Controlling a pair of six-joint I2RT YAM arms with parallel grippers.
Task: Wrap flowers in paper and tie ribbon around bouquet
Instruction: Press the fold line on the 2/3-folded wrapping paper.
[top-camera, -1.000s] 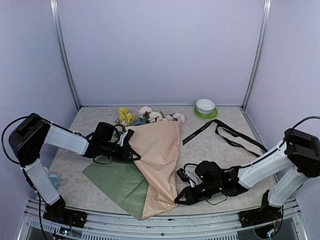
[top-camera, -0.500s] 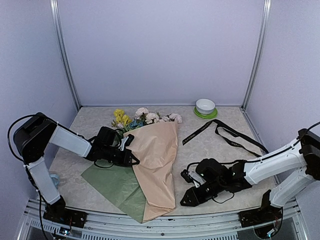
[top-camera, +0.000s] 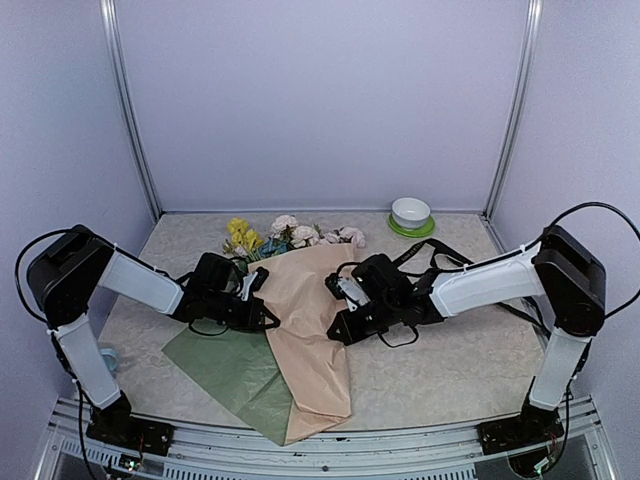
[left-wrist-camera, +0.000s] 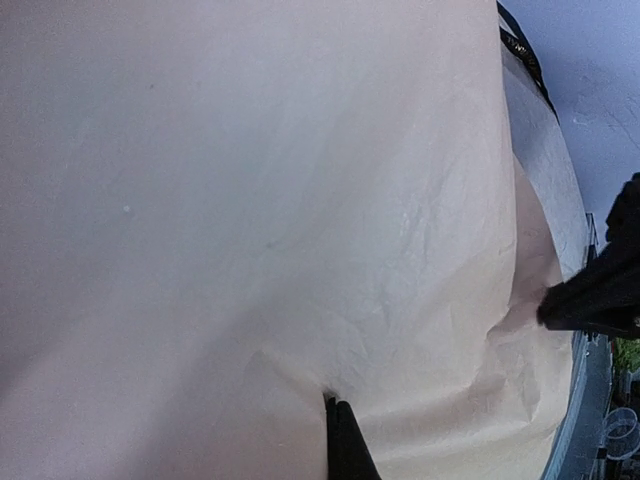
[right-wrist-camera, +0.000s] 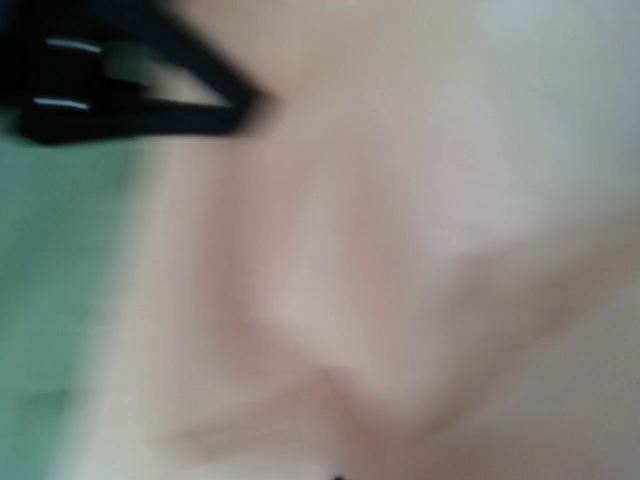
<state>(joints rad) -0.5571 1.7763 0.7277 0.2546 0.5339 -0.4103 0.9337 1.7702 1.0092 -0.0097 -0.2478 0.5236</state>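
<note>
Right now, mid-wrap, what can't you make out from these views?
- Flower stems: top view, buried under the peach paper; only blooms show.
- Right claw grip: right wrist view is blurred, top view too small.
- Black ribbon: top view, its middle runs behind the right arm.
- Left wrist view: peach paper fills it.

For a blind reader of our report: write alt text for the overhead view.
Two robot arms meet at peach paper laid over flowers; the left claw pinches its left edge, the right claw sits at its right edge. Green paper lies beneath; a black ribbon lies right.
</note>
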